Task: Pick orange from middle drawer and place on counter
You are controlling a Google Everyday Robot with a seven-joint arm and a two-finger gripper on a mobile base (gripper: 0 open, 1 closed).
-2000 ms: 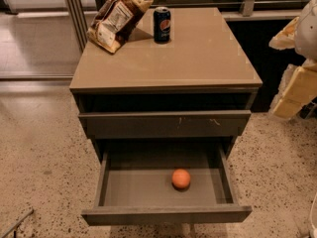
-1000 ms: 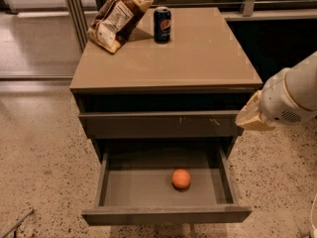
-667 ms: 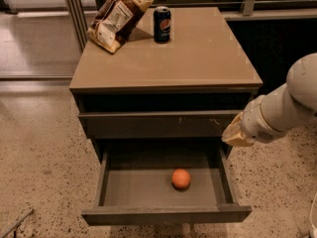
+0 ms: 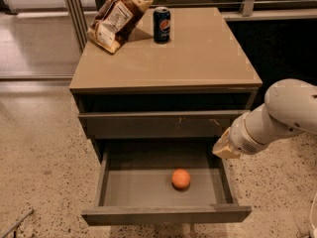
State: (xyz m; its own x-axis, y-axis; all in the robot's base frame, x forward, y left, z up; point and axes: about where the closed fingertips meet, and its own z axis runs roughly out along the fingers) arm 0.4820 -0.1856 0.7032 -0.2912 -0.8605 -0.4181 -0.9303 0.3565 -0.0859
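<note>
One round orange (image 4: 181, 178) rests in the open middle drawer (image 4: 163, 214); my gripper (image 4: 223, 148) hangs at its right wall, whether open or closed I cannot tell

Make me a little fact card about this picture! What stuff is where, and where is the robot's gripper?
fruit: small round orange fruit, lying inside the open grey-brown middle drawer
counter: smooth tan cabinet top
on counter: upright dark blue soda can, with a crinkly brown snack bag beside it
gripper: robot's gripper, by the drawer's right side, apart from the fruit
job status: fruit not yet picked up
</note>
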